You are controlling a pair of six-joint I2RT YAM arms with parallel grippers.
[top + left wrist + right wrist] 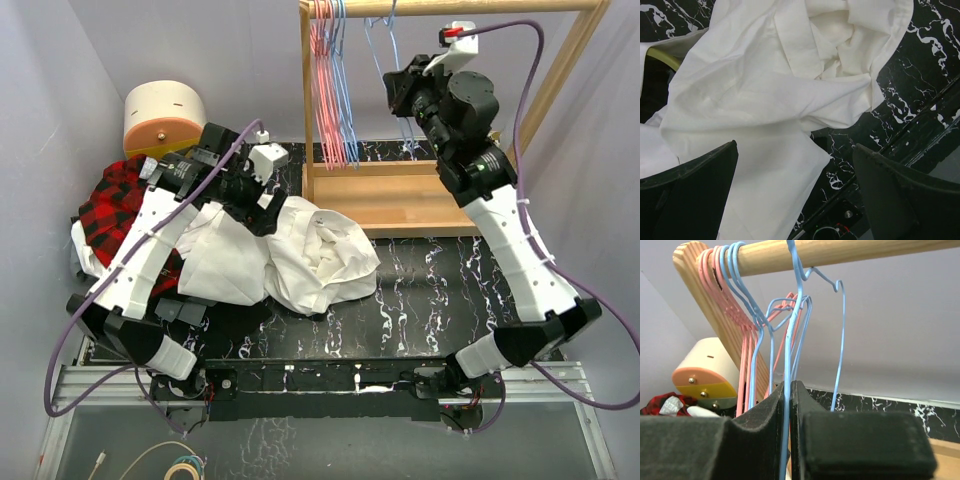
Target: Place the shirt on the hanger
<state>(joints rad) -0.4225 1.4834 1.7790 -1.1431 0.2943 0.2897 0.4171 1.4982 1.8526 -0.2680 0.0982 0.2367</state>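
Note:
The white shirt (300,255) lies crumpled on the black marble table, left of centre; it fills the left wrist view (765,95). My left gripper (262,205) hovers over the shirt's upper left part, open, nothing between its fingers (695,190). My right gripper (400,92) is up at the wooden rack and shut on the wire of a light-blue hanger (790,340) that hangs from the rail. The wire runs straight down between the closed pads (802,405). The hanger (393,60) shows faintly in the top view.
A wooden rack (400,195) with a rail (840,252) stands at the back. Pink hangers (325,90) and more blue ones (747,310) hang at its left end. A red-and-black plaid garment (115,205) and a cream cylinder (163,118) sit at the far left.

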